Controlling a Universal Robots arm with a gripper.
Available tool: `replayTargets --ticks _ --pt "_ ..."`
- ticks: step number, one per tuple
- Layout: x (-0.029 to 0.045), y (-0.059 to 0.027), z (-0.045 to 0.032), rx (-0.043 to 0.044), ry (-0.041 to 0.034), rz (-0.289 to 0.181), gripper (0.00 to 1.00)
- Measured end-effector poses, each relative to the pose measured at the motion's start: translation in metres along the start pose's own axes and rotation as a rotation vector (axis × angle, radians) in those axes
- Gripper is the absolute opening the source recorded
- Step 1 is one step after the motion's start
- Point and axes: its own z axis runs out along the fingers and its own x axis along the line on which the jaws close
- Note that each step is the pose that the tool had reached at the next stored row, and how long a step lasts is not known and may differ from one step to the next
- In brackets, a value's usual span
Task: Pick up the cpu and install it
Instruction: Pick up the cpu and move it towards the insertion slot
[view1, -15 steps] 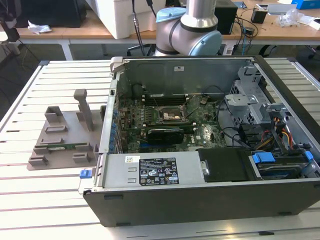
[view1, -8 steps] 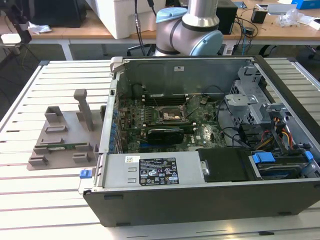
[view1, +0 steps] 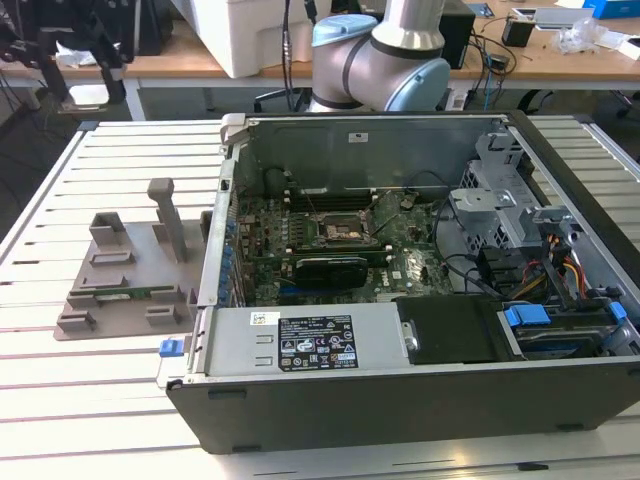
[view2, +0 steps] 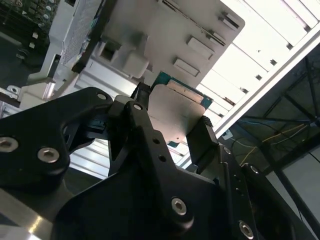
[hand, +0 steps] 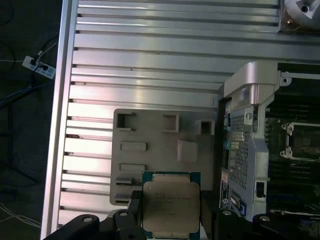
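Fingers (view2: 202, 137) clamp opposite edges of the cpu (hand: 170, 205), holding it flat with the metal lid up, probably so it can seat level. It hangs over the edge of the grey holder tray (hand: 150, 150) on the slatted surface (hand: 150, 65). That puts it just beside the open computer case (hand: 250, 125), whose socket (hand: 300, 142) looks empty.

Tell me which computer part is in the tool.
The cpu: the square, silver-topped chip held in the tool. The green memory stick lies in the grey holder; the black fan card sits inside the case.
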Motion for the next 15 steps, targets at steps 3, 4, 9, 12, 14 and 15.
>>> replayTargets --ticks 3,4,9,12,14,15 --pt "-0.0129 -0.0011 0.0031 0.0001 0.0005 0.000 0.55" --pt "-0.0158 -0.0014 0.0038 0.0002 0.0006 0.000 0.55" --pt "-0.0305 -0.0025 0.0068 0.0003 0.0006 0.000 0.55" --pt "-0.0378 -0.0031 0.0079 0.0004 0.0007 0.000 0.55" --pt "-0.0421 -0.0034 0.0086 0.0003 0.0008 0.000 0.55" --pt "-0.0477 -0.0039 0.0098 0.0003 0.0007 0.000 0.55"
